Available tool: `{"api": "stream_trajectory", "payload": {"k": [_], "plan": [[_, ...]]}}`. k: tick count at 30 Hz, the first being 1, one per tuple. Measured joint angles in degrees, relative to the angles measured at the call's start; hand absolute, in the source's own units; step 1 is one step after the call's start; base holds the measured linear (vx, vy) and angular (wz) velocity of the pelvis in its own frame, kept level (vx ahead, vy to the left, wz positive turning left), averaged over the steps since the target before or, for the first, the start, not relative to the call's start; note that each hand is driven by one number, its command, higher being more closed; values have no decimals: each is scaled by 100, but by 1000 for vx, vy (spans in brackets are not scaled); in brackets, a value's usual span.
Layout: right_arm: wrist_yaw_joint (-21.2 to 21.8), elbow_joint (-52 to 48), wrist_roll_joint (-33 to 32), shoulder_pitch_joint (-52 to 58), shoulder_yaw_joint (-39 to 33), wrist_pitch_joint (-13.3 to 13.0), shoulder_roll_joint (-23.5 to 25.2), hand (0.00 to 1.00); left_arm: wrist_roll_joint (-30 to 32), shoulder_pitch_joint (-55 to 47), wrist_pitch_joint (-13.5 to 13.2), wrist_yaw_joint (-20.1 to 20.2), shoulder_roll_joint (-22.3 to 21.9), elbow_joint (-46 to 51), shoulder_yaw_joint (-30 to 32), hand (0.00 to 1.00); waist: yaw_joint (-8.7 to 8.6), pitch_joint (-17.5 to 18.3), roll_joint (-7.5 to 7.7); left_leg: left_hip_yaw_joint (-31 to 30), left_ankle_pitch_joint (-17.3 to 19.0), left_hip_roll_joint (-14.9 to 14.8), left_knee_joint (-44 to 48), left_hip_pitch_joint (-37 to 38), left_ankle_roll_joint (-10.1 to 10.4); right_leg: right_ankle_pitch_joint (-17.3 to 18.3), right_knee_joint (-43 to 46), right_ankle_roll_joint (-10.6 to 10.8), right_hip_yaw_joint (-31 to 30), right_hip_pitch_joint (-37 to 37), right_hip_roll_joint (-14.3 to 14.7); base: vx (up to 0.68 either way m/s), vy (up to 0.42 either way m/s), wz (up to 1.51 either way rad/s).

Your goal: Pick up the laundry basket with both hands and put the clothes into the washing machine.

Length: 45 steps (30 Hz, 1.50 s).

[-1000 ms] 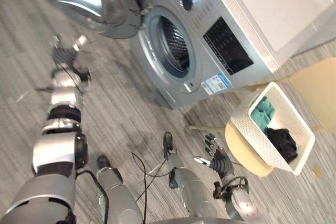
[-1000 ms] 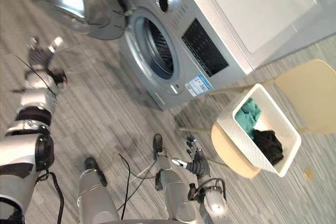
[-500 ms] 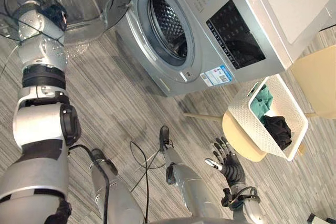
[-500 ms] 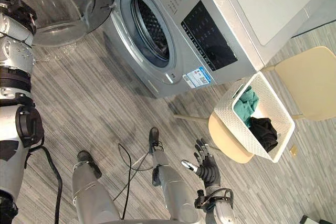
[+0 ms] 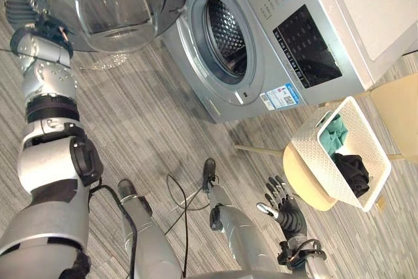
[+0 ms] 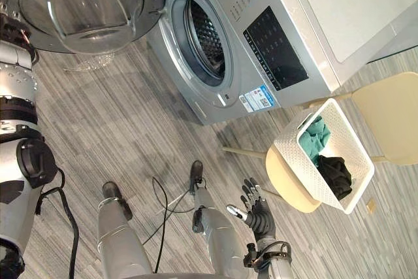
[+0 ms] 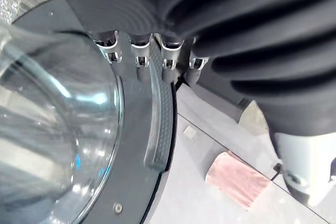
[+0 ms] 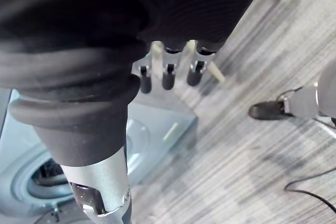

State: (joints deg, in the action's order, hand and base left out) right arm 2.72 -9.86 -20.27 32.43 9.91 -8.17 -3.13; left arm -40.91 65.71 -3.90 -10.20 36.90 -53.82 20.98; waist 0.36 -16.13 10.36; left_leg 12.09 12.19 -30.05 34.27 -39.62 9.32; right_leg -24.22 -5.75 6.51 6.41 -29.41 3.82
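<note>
The white laundry basket (image 5: 312,150) stands tilted on a beige chair (image 5: 305,186) right of the washing machine (image 5: 307,37). Teal cloth (image 5: 334,134) and black cloth (image 5: 353,172) lie in the basket. The machine's round glass door (image 5: 104,1) is swung wide open and the drum (image 5: 228,47) looks dark inside. My left hand (image 5: 14,6) is stretched far out, its straight fingers (image 7: 139,59) resting against the door's grey rim (image 7: 160,124). My right hand (image 5: 285,208) hangs open low over the floor, short of the chair, holding nothing; its fingers (image 8: 168,74) are straight.
The beige chair's back stands behind the basket, beside the machine. Grey striped carpet (image 5: 150,129) stretches between me and the machine. A pinkish towel hangs on the pale wall beyond the door.
The camera has shifted. My left arm rose from out over the floor to the door's rim, and the door now stands less wide. The right hand barely moved.
</note>
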Motion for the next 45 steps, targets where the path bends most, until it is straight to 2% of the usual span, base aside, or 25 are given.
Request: {"api": "stream_trajectory", "payload": {"k": [2,4,5,7,8,9,10,11,13,17,20,22,24,29,32,34,38,39,40,41,42,43,44,45], "plan": [[5,12,1,-2,-8,0,0,0,7,-377,-24,14,-9,135,111,0,55,1,-2,-11,-35,15,-12,37,5,104,0,-57,9,63,-10,-6,24,18],[1,260,8,-46,-111,-2,32,0,154,-1204,-38,21,-113,311,320,0,68,9,-13,-65,-38,123,26,183,18,682,2,-278,139,359,-114,24,9,42],[-2,410,15,-115,-146,-2,30,0,256,-1496,-42,18,-170,398,414,0,95,45,-55,-73,-45,130,17,216,31,718,3,-308,147,395,-98,37,-18,25],[-29,1206,68,-463,-418,4,56,0,780,-2675,-94,11,-657,650,623,0,227,186,-225,-64,-160,231,-250,544,116,820,5,-411,204,614,-127,46,-29,21],[-45,1440,78,-574,-505,12,57,0,917,-2950,-119,11,-811,678,626,0,248,199,-273,-58,-201,278,-350,671,123,869,6,-410,241,717,-158,69,-23,54],[-142,1922,144,-792,-714,61,63,0,1159,-3547,-141,15,-1213,773,608,0,249,257,-376,-49,-303,421,-633,966,96,998,39,-417,346,933,-259,73,-18,64],[-204,2276,250,-981,-942,89,56,0,1327,-4109,-180,19,-1621,904,588,0,327,297,-480,-19,-400,554,-911,1277,76,1194,289,-399,423,1030,-372,88,-8,64],[-257,2443,285,-1060,-1072,92,55,0,1399,-4358,-214,21,-1823,914,549,0,369,322,-528,-5,-449,633,-1051,1427,44,1319,473,-390,442,1045,-446,71,6,57],[-388,3173,314,-1395,-1542,132,37,0,1384,-5394,-286,125,-2532,909,495,0,378,406,-691,10,-641,1019,-1616,2038,-91,1857,1216,-281,576,1167,-794,83,23,70],[-423,4625,481,-1774,-2250,252,-45,0,1535,-6622,-289,337,-3048,784,86,0,392,637,-884,-127,-866,1530,-2241,2674,-213,2339,1691,-71,794,1539,-1298,63,46,66],[-429,5746,695,-1979,-2904,433,-86,0,2099,-7086,-268,529,-3298,-118,231,0,378,878,-1101,-323,-1030,1835,-2710,3085,-287,2424,1528,34,998,2031,-1517,63,63,55],[-431,6124,782,-1978,-3173,492,-85,0,2206,-7256,-209,633,-3423,-553,380,0,375,1002,-1167,-434,-1131,1926,-2962,3306,-284,2407,1317,63,1146,2360,-1559,89,50,45],[-434,6487,906,-2019,-3385,508,-79,0,2268,-7495,-97,722,-3582,-947,628,0,364,1170,-1173,-535,-1221,1989,-3164,3528,-246,2368,1049,121,1275,2674,-1550,100,18,34],[-497,6989,983,-2393,-3514,620,-71,0,2468,-7804,107,867,-3735,-1149,970,0,368,1208,-1143,-737,-1224,2012,-3098,3725,-244,2320,776,142,1410,3157,-1489,88,-9,27],[-460,7000,1155,-2603,-3182,624,-101,0,2483,-7820,148,891,-3742,-1136,946,0,371,1149,-1185,-735,-1175,2011,-2453,3477,-323,2424,767,98,1420,3349,-1465,-14,-9,36],[-373,7073,1195,-2851,-3012,629,-183,0,2472,-7855,145,897,-3799,-1107,868,0,393,1080,-1249,-734,-1173,2004,-1685,3226,-326,2538,796,125,1353,3492,-1463,-142,-21,23],[-391,7174,1184,-3436,-2954,635,-410,0,2449,-8002,146,899,-3964,-1101,702,0,373,1058,-1582,-690,-1149,2006,-1499,3135,-311,2536,872,109,1044,3368,-1445,-105,14,-7],[-393,7178,1180,-3470,-2954,636,-403,0,2461,-7992,155,901,-3969,-1106,665,0,393,1045,-1604,-679,-971,2004,-1237,3061,-310,2508,892,76,1000,3296,-1501,-132,124,-53],[-388,7145,1161,-3561,-2946,634,-377,0,2504,-8035,185,902,-3998,-1116,668,0,427,1040,-1631,-619,-432,1986,-55,2848,-240,2413,981,23,893,3183,-1511,-99,181,-77],[-387,7018,1125,-3498,-2900,624,-333,0,2592,-8116,225,907,-3996,-1138,662,0,418,1051,-1658,-459,-181,1836,611,2846,-215,2336,993,45,732,3177,-1383,-83,188,-74],[-381,6926,1121,-3495,-2896,620,-288,0,2648,-8141,241,917,-3981,-1151,660,0,410,1044,-1668,-386,-160,1774,572,2797,-199,2327,981,51,679,3177,-1292,-52,116,-36],[-366,6919,1113,-3446,-2895,634,-154,0,2740,-8116,232,960,-3914,-1130,649,0,319,1097,-1564,-381,-124,1926,-4,2932,-165,2316,907,35,537,3062,-1301,-54,25,4],[-365,6893,1095,-3390,-2895,635,-99,0,2910,-7999,212,1018,-3674,-1128,537,0,224,1185,-1328,-398,-62,2160,-1119,3294,-201,2251,841,-76,403,2784,-1294,-64,15,23],[-368,6885,1065,-3345,-2911,614,-65,0,2971,-7853,227,1018,-3595,-1131,546,0,171,1166,-1282,-421,69,2178,-1284,3314,-357,2127,846,-79,421,2691,-1291,-93,16,8]]}}
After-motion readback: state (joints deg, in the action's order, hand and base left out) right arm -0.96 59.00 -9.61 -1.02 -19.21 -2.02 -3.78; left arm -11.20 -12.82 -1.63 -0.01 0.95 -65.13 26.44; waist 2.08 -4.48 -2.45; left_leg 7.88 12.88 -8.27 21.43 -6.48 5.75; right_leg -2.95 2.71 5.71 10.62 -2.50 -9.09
